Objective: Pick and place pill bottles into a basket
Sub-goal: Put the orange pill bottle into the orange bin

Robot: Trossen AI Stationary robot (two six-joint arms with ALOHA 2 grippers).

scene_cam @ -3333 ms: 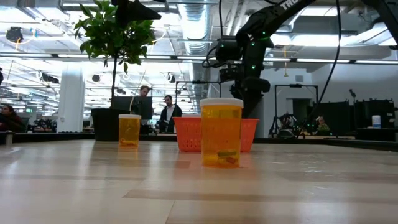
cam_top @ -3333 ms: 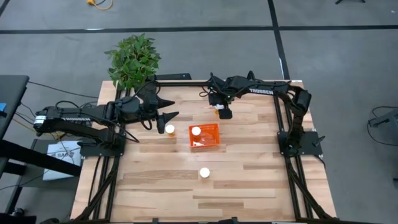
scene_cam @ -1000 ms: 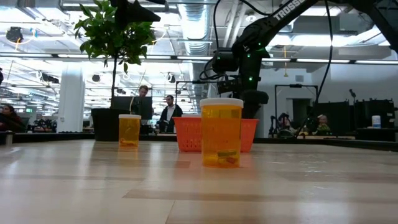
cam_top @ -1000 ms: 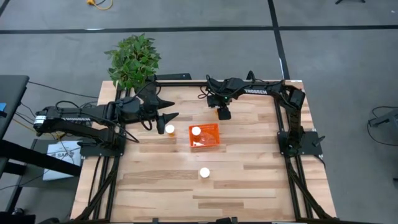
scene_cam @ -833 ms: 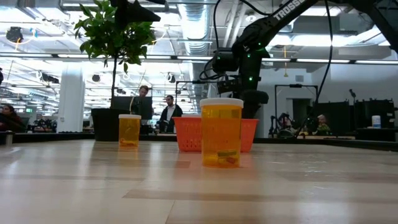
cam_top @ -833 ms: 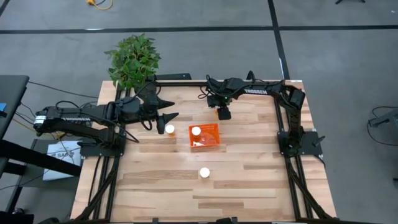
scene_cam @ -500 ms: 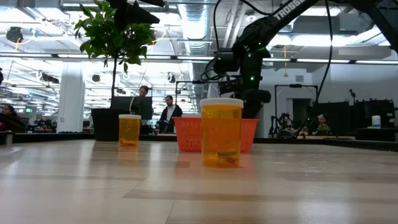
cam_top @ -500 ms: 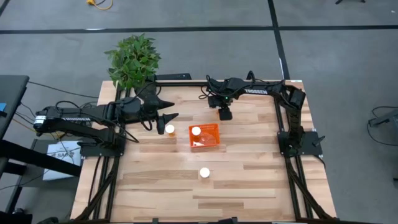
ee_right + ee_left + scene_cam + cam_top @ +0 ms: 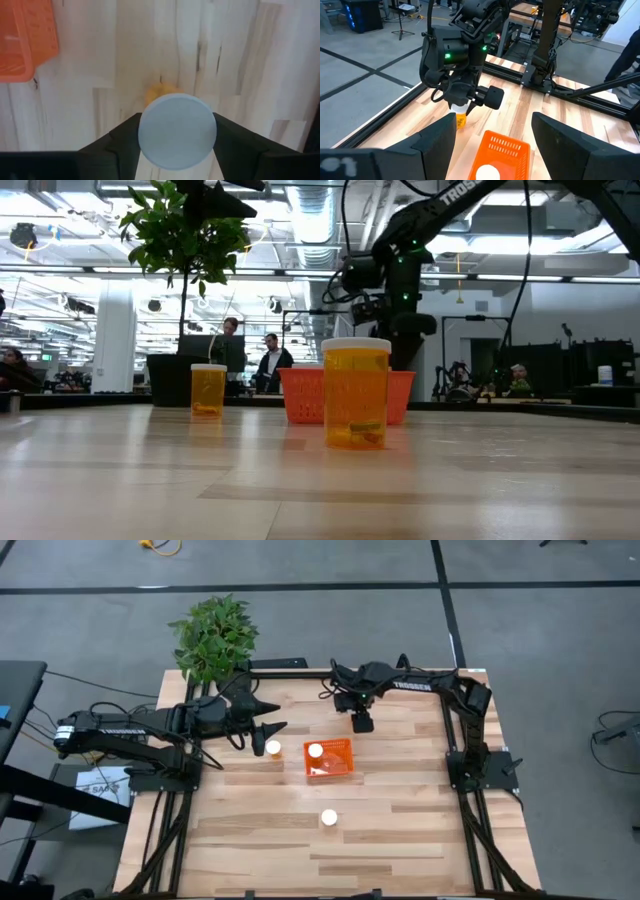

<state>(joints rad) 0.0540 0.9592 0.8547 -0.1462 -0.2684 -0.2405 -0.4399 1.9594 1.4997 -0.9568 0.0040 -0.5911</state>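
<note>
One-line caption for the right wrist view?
Right gripper grips a white-capped pill bottle above the wooden table, orange basket nearby.

High view: overhead, facing straight down, far above the basket (image 9: 329, 758).
Low view: at desk (image 9: 320, 490) height, level, near side of the basket.
Left wrist view: close, facing the basket.
Right wrist view: straight down, beside the basket.
Shared: basket, all four views.

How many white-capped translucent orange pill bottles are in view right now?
4. One in the orange mesh basket at, one left of it, one nearer the front edge, one in the right gripper.
</note>
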